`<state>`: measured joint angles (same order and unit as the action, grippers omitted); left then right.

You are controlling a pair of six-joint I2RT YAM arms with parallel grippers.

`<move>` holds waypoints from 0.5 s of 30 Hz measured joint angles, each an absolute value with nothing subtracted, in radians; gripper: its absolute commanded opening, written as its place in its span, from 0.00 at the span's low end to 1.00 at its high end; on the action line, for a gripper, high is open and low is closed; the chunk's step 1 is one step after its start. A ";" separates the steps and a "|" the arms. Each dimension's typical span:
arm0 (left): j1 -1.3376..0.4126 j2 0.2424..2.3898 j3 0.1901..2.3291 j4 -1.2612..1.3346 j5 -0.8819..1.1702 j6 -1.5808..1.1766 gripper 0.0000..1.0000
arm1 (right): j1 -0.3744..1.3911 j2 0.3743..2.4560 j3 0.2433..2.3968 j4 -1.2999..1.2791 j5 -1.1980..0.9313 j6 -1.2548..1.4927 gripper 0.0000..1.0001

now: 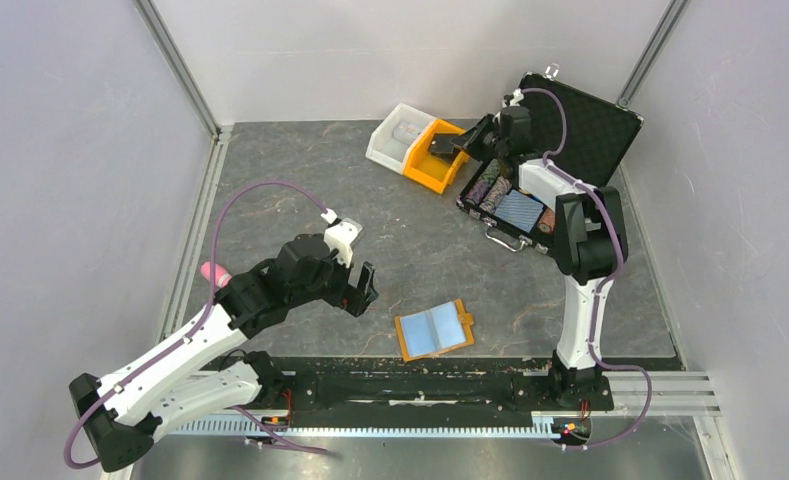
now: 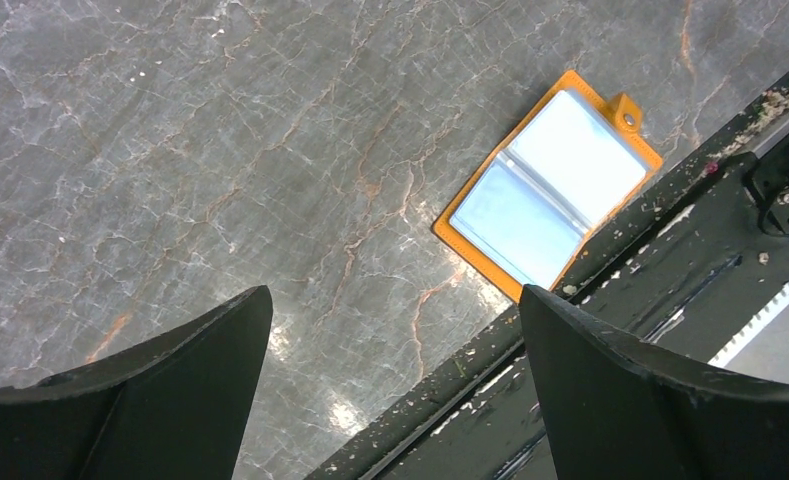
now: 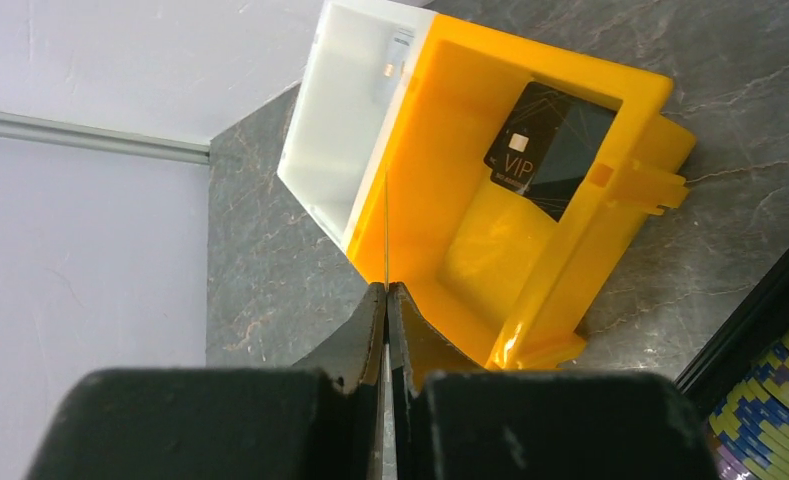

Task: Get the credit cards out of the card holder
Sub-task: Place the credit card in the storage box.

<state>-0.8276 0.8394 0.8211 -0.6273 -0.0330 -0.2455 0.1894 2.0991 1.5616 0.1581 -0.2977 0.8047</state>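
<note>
- Left gripper (image 1: 362, 290): fingers spread, holding nothing, hovering near the near edge, just left of the holder.
- Holder (image 1: 433, 331): unfolded flat at mid near edge, blue panels up, untouched. Can't tell if cards remain inside.
- Right gripper (image 3: 386, 290): clamped on a thin card (image 3: 385, 230) seen edge-on, above the orange bin (image 3: 450, 120) at the far edge. A VIP card (image 3: 548, 150) lies inside.
- Step looks like drop-off. Next: release over the bin, then recheck the holder.

On the grey marbled tabletop (image 1: 300, 200), a white plastic bin (image 1: 385, 146) touches the left side of an orange plastic bin (image 1: 427, 174), while an open black chip case (image 1: 595, 120) holding stacked poker chips (image 1: 490, 190) lies just right of that orange bin.
</note>
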 measured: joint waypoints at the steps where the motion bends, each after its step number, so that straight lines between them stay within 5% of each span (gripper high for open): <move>1: -0.828 0.839 0.821 -0.628 -0.035 -0.239 1.00 | 0.189 2.107 1.562 0.163 -0.297 0.809 0.00; 15: -0.828 0.841 0.821 -0.654 -0.070 -0.220 1.00 | 0.165 2.277 1.706 0.178 -0.290 0.879 0.00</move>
